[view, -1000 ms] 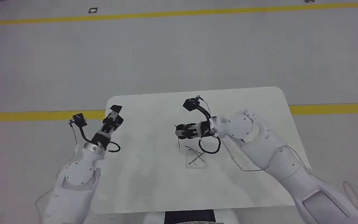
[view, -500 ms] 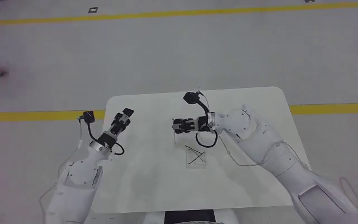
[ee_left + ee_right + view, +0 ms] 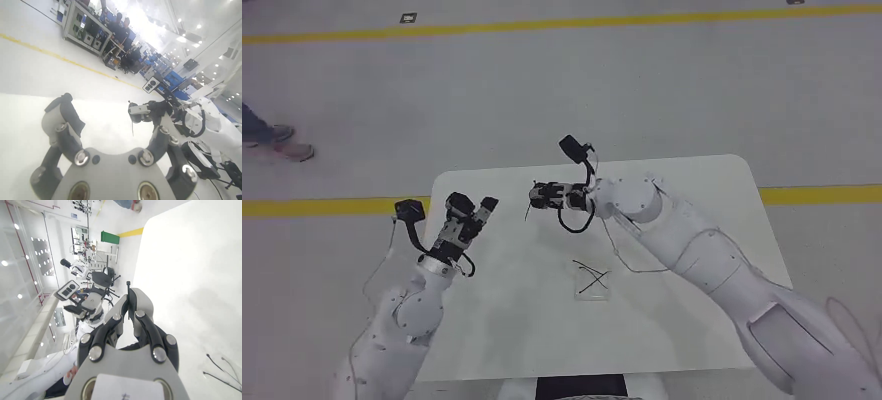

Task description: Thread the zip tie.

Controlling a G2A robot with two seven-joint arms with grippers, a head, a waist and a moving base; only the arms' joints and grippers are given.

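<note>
A thin black zip tie (image 3: 128,300), a narrow flat strap with a small square head at one end, was held clamped between the ribbed dark pads of the right gripper (image 3: 131,294). It was held above the table (image 3: 692,310) near the far edge, toward the far-left corner. The strap was seen to stick out on both sides of the closed fingers. The left gripper (image 3: 472,206) was held with its fingers spread apart and nothing between them, just inside the left edge. Spare ties (image 3: 592,278), also black, were left crossed on a clear sheet near the middle of the smooth, white, round-cornered table. Since one second earlier, the right gripper had been carried from beside the spare ties toward the far edge. The left gripper had been brought inward over the table.
</note>
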